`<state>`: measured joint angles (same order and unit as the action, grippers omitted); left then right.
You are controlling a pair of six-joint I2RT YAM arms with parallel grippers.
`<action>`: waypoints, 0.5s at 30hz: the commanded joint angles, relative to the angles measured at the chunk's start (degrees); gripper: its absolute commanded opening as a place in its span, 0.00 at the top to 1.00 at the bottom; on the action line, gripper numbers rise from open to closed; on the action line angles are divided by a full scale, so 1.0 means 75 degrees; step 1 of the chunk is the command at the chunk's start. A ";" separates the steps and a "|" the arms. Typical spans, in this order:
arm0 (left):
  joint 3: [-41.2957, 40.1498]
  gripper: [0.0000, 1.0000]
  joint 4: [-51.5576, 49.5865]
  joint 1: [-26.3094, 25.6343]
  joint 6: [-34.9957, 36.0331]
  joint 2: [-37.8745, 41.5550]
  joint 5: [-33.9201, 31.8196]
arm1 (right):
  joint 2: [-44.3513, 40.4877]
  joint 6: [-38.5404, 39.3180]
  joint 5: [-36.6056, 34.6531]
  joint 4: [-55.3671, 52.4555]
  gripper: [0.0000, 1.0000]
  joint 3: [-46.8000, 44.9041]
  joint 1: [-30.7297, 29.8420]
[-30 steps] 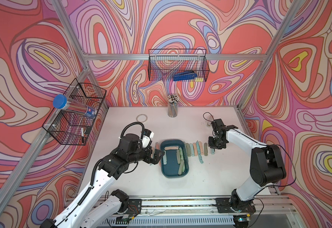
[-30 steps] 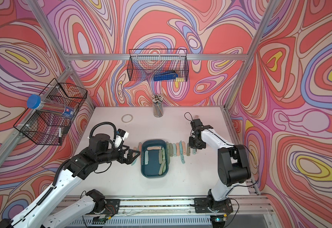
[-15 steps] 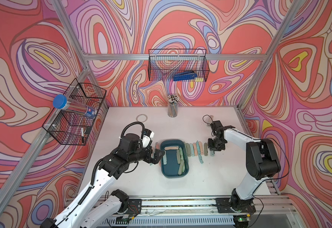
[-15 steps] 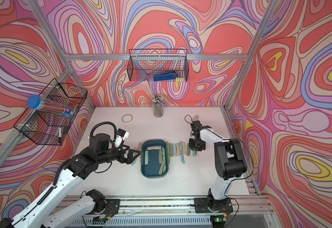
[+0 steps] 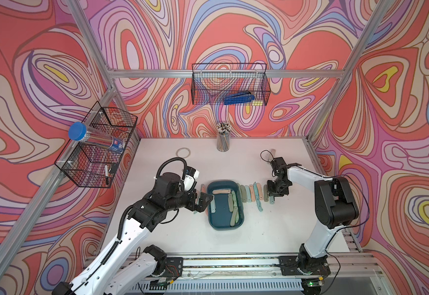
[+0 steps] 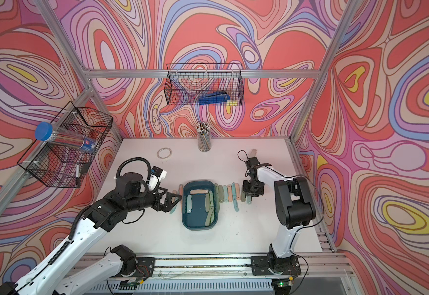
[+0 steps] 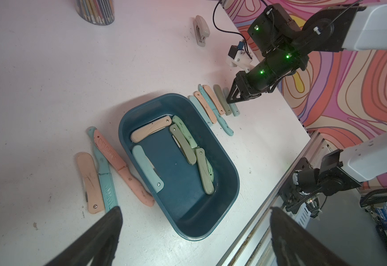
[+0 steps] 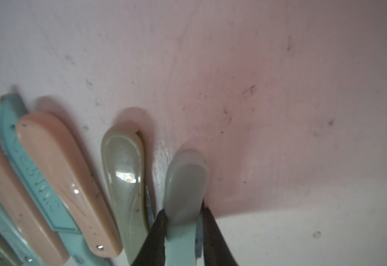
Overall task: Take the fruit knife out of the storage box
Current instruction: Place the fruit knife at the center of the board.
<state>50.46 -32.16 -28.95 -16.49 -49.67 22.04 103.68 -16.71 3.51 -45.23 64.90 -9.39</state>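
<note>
R pincer (image 8: 182,216) round fruit knife (image 8: 184,182)

Top views overlook whole table (image 5: 272,229); wrist views close.

Left hand (image 5: 203,203) spread wide, right hand (image 8: 183,213) pinched nearly closed.

We record a robotics lab cell: aluminium frame (image 5: 157,74), swirl-printed wall panels (image 5: 233,33), white tabletop (image 5: 246,163), and a base rail (image 5: 233,261) carrying the left arm (image 5: 129,229) and right arm (image 5: 302,176).
</note>
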 commanded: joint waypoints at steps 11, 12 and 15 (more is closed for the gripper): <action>-0.0024 0.00 0.0083 -0.0044 0.0113 0.0141 -0.0074 | 0.0140 0.0127 0.0510 0.0208 0.74 0.0147 0.0033; -0.0024 0.00 0.0093 -0.0043 0.0113 0.0148 -0.0070 | 0.0085 0.0127 0.0476 0.0200 0.74 0.0147 0.0032; -0.0023 0.00 0.0080 -0.0045 0.0113 0.0142 -0.0069 | -0.0234 0.0028 0.0130 -0.0022 0.71 0.0170 0.0026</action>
<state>50.46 -32.14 -28.95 -16.49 -49.47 22.00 103.90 -16.14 5.93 -44.42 65.10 -9.39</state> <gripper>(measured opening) 0.997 0.283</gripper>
